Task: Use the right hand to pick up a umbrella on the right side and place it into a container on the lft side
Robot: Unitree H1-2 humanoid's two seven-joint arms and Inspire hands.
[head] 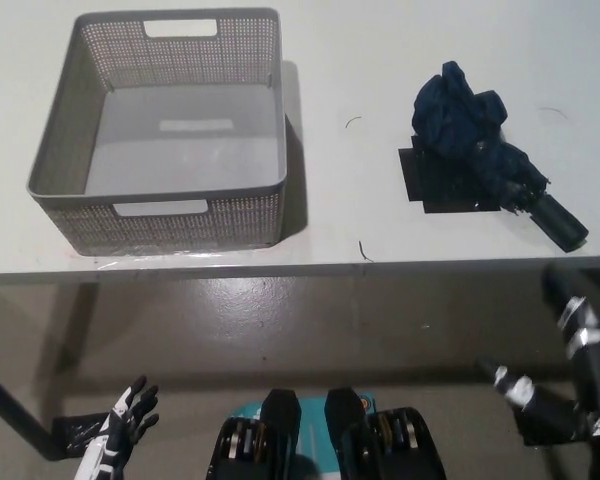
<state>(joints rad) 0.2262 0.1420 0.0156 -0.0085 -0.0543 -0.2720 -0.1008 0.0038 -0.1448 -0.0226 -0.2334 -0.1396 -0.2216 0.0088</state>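
Right hand [570, 345] is low at the picture's right edge, below the front edge of the surface [350, 60], and it holds nothing. Its fingers are spread apart. It is almost under the umbrella [480, 150], so I think it is already moving to reach for it.

That umbrella is dark blue and folded, with its cloth all bunched up. It lies on the right side of the surface, partly on a black mat [430, 185]. Its black handle [560, 222] sticks out toward the front right corner, the part nearest the hand, so it looks easy to grab.

Well apart, on the left side, stands the grey container [70, 190]. It has nothing inside, so there is room for the umbrella.

Left hand [128, 415] rests low at the bottom left with its fingers apart, holding nothing and out of the way.
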